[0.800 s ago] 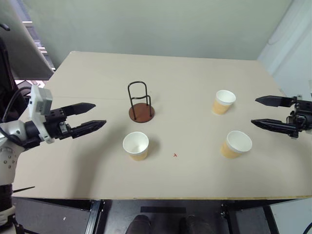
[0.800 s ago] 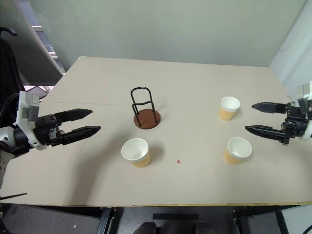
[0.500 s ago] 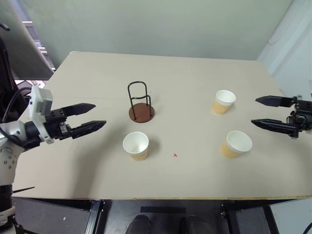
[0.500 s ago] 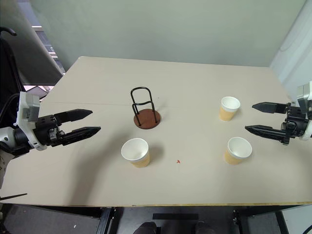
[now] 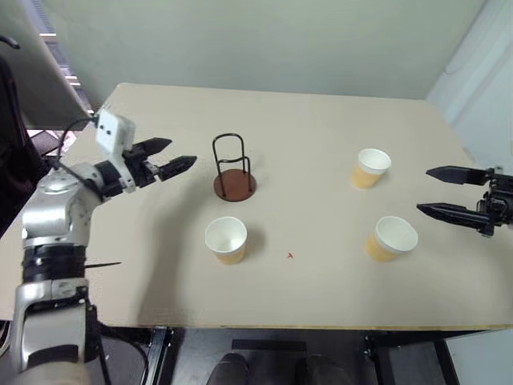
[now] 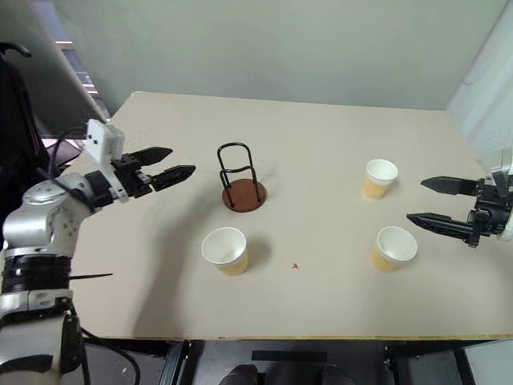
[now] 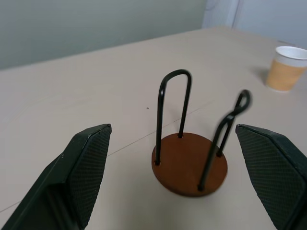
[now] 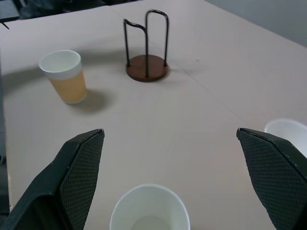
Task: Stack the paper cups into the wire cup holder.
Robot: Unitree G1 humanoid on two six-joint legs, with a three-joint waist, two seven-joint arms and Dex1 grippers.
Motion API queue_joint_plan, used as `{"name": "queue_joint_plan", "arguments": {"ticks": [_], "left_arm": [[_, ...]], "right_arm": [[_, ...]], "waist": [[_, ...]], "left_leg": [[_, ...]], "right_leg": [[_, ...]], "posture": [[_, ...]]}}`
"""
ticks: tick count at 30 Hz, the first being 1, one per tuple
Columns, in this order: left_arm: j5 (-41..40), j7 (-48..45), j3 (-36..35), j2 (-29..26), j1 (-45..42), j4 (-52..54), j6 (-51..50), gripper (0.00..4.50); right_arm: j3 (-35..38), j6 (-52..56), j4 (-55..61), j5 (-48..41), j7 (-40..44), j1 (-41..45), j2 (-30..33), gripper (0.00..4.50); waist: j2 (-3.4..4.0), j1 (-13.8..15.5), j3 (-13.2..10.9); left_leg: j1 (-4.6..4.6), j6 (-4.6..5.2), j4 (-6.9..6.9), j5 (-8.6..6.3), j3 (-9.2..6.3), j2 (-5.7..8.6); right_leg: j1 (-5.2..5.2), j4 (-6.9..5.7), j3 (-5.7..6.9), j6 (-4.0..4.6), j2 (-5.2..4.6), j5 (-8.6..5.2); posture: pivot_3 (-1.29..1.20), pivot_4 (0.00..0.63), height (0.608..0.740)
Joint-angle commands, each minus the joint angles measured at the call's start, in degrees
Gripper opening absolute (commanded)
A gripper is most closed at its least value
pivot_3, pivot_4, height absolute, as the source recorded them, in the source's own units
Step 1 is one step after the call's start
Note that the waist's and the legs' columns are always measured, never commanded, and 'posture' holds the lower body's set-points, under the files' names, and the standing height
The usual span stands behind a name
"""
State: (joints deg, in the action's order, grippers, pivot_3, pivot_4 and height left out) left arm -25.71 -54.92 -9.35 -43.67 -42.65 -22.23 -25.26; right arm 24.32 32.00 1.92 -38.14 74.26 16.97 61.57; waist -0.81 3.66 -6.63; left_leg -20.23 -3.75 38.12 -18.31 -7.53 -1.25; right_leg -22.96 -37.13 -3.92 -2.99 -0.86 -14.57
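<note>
Fingers of the left gripper [image 5: 175, 157] spread wide apart and empty, held level above the worktop [image 5: 321, 128], tips aimed at the wire cup holder [image 5: 233, 171] and stopped just short of it, not touching. Fingers of the right gripper [image 5: 442, 192] likewise wide apart and empty, hovering at the worktop's right edge, tips aimed inward toward the two cups on that side. Nearest the front edge, left of centre: one paper cup [image 5: 226, 240], upright, mouth open, tan-orange ribbed wall and white rolled rim, standing just in front of the holder but apart from it. Just to its right, a tiny red mark [image 5: 289, 256] on the bare surface. On the right at about the same depth: a second paper cup [image 5: 392, 238], upright, near the lower right finger yet clear of it; seen in the right wrist view as a white rim low between the two textured pads [image 8: 79, 175]. Farther back on the right: a third paper cup [image 5: 372, 168], upright, well apart from the holder and a little behind the second cup. Mid-depth, left of centre: the holder itself, a round reddish-brown disc base with thin black wire loops rising upright, nothing inside it; framed in the left wrist view [image 7: 190, 164] between the two spread fingers. All three cups separate, none stacked, none in the holder. Beyond the far edge, a plain pale wall [image 5: 264, 40].
</note>
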Motion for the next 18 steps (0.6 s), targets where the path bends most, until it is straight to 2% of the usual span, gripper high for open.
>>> {"name": "queue_joint_plan", "arguments": {"ticks": [1,9,18], "left_arm": [[1.34,-4.15,2.43,1.13,-4.08,-2.97,1.57,4.44],[3.75,-10.92,5.06,2.06,-8.9,-9.27,3.84,4.44],[10.9,-13.95,10.19,7.06,-13.34,-19.2,12.5,4.44]], "right_arm": [[5.02,0.77,3.76,-1.72,-1.48,-1.58,0.72,4.5],[10.47,2.56,8.07,-2.4,-3.86,-7.37,0.35,4.5],[15.76,4.29,12.11,-3.54,-5.92,-12.44,-0.35,4.5]], "waist": [[0.0,-0.12,0.0],[-0.01,-0.12,0.0],[-0.01,0.16,-0.01]], "left_leg": [[-0.03,0.0,0.01,0.0,0.0,0.0],[-0.16,0.02,0.09,0.0,-0.01,-0.01],[-0.15,0.13,0.38,-0.02,-0.03,0.06]], "right_leg": [[0.0,0.0,-0.01,-0.02,0.0,0.01],[-0.02,0.16,-0.04,-0.28,0.07,0.16],[0.04,0.2,-0.1,-0.35,0.08,0.19]], "posture": [[0.0,0.15,0.74],[0.0,0.15,0.74],[0.0,0.15,0.74]]}}
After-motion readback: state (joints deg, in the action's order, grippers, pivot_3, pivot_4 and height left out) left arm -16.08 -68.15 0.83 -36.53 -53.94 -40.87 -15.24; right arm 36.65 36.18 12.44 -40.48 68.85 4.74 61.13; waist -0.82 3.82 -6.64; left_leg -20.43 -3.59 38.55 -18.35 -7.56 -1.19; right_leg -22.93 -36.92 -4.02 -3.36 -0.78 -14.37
